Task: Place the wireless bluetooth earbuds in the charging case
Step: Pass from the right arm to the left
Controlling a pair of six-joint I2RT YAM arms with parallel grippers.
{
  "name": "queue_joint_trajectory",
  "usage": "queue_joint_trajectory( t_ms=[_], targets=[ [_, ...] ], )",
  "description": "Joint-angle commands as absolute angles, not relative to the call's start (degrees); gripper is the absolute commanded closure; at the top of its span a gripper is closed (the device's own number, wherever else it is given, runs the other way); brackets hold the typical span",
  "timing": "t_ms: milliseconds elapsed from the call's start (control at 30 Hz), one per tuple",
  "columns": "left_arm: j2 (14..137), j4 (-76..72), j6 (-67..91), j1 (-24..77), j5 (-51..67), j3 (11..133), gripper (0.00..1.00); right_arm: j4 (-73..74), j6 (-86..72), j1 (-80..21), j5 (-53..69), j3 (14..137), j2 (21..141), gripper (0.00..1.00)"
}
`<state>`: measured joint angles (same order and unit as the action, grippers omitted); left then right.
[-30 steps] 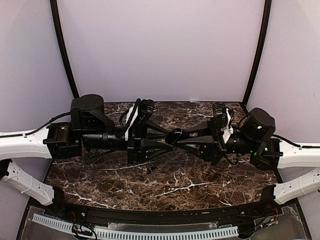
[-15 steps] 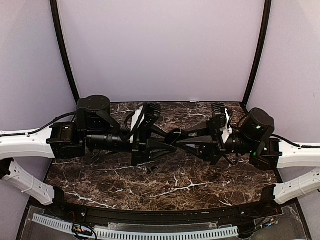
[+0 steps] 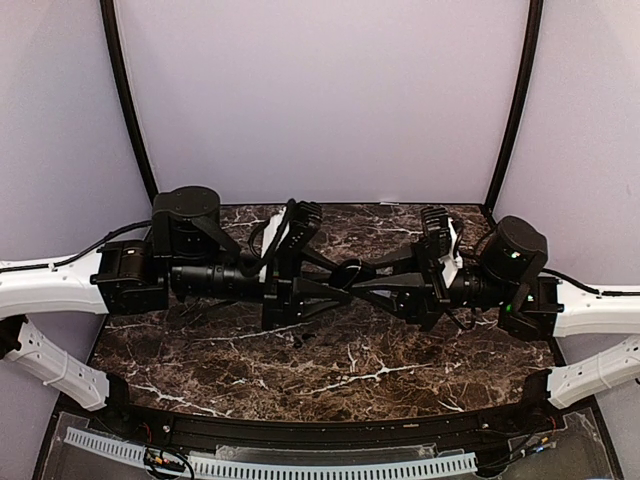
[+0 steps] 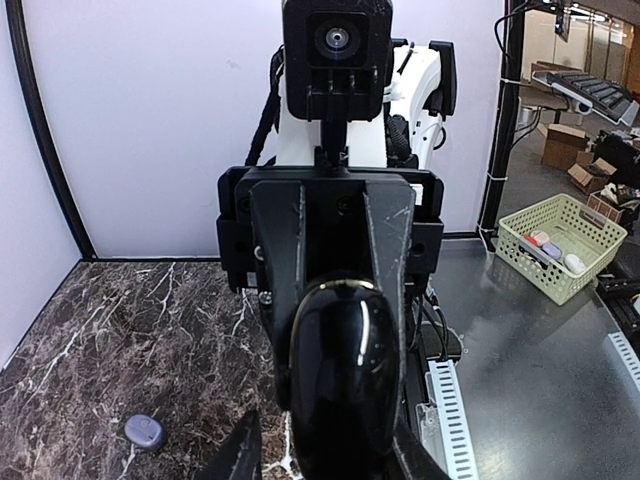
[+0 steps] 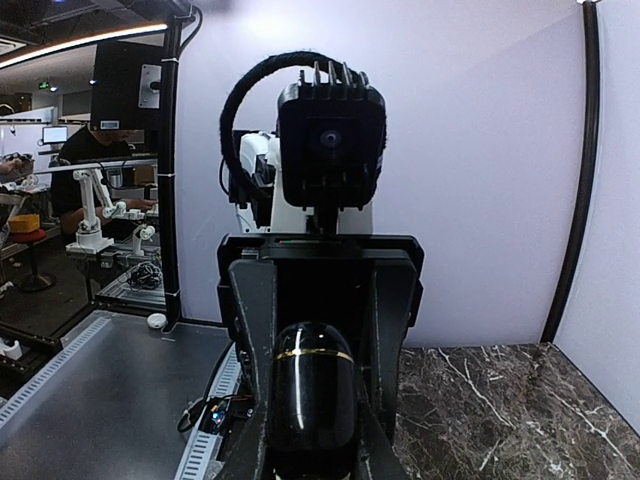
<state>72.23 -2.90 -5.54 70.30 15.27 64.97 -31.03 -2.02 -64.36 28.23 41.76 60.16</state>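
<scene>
A glossy black charging case (image 4: 340, 385) with a thin gold seam hangs in mid-air above the table middle (image 3: 347, 272). My right gripper (image 5: 311, 446) is shut on the charging case (image 5: 312, 395), fingers pressed on both sides. My left gripper (image 4: 325, 450) faces it from the other side, jaws around the case's near end. The left finger stands apart from the case and the right one sits at its edge. One pale purple earbud (image 4: 145, 432) case lies on the marble table, below and left of the black case. Whether the case's lid is open cannot be told.
The dark marble table (image 3: 330, 365) is walled in pale purple at the back and sides. Off the table's side stands a pale green basket (image 4: 560, 262) holding small items on a grey bench. A white slotted cable duct (image 3: 270, 465) runs along the near edge.
My left arm has slid right toward the right gripper, so its fingers now reach further around the case. The right arm and the case have barely moved.
</scene>
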Motion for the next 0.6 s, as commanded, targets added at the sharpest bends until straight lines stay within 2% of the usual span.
queue_joint_trajectory(
  t_ms=[0, 100, 200, 333, 500, 567],
  targets=[
    [71.9, -2.3, -5.2, 70.6, 15.4, 67.3, 0.65, -31.9, -2.0, -64.2, 27.9, 41.6, 60.1, 1.0],
    [72.1, -1.7, -5.5, 70.6, 15.8, 67.8, 0.79, -31.8, -2.0, -64.2, 28.0, 41.6, 60.1, 1.0],
    [72.3, -1.0, -5.9, 70.6, 15.6, 67.8, 0.88, -31.6, -2.4, -64.2, 27.9, 41.7, 59.7, 0.97],
    [72.7, 2.3, -6.9, 70.6, 15.5, 68.2, 0.97, -28.9, -1.8, -64.2, 27.2, 42.4, 58.5, 0.65],
    [72.3, 8.2, -8.9, 70.6, 14.0, 68.9, 1.0, -19.3, -0.4, -64.2, 25.6, 44.3, 55.9, 0.49],
    [71.9, 10.4, -10.0, 70.6, 13.8, 68.9, 1.0, -15.7, 1.7, -64.2, 25.0, 44.8, 54.8, 0.48]
  ],
)
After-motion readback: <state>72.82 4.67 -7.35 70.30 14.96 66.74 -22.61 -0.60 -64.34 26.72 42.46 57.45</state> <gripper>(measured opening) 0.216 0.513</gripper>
